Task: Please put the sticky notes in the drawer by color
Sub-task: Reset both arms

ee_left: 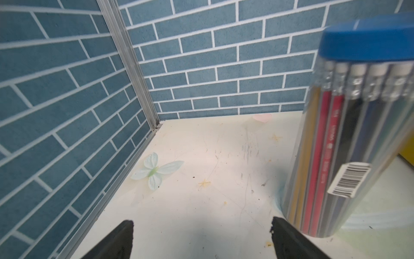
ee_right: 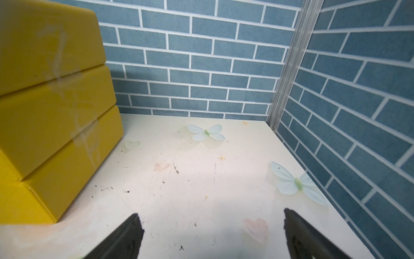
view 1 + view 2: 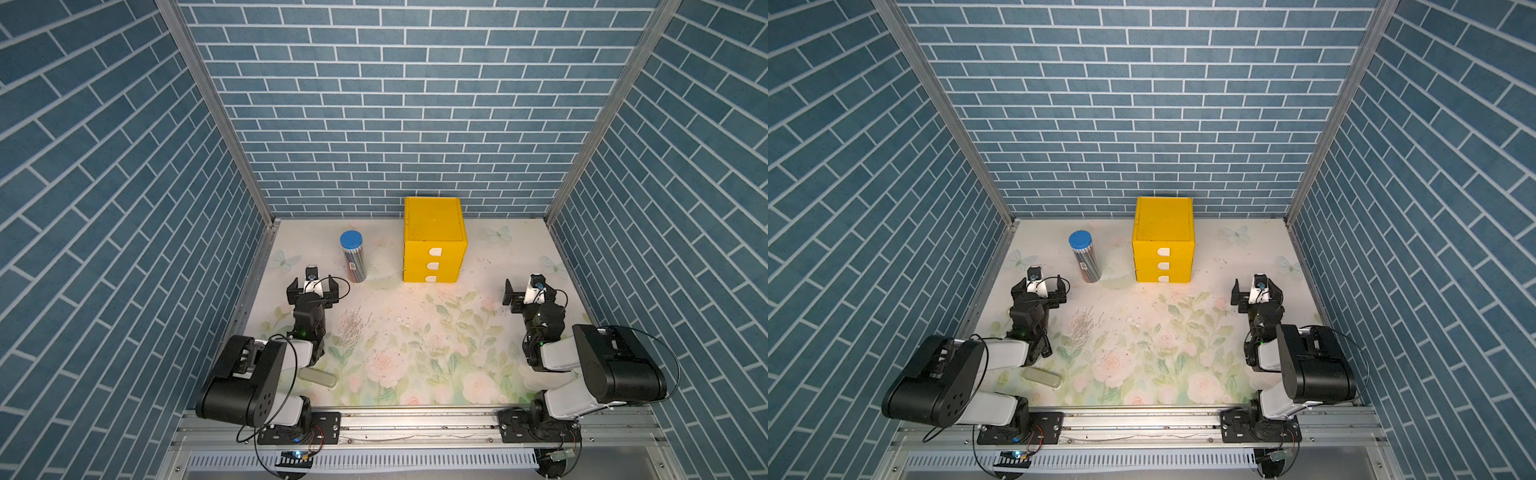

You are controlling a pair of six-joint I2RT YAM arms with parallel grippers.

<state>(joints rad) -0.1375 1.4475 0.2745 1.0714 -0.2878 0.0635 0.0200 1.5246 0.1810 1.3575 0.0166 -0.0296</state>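
No sticky notes show in any view. The drawer (image 3: 434, 239) (image 3: 1163, 241) is a yellow cabinet at the back centre, and its three white-handled fronts sit flush. My left gripper (image 3: 312, 285) (image 3: 1040, 286) hovers open at the left, beside a pencil tube, with nothing between its fingers (image 1: 125, 233). My right gripper (image 3: 530, 289) (image 3: 1257, 290) stands open at the right, apart from the cabinet's side (image 2: 56, 112). In the right wrist view only bare mat lies between its fingers (image 2: 298, 226).
A clear tube of pencils with a blue lid (image 3: 353, 257) (image 3: 1084, 257) (image 1: 347, 145) stands left of the cabinet, close to my left gripper. A pale oblong object (image 3: 318, 378) (image 3: 1043, 377) lies on the floral mat by the left arm. Blue brick walls enclose three sides.
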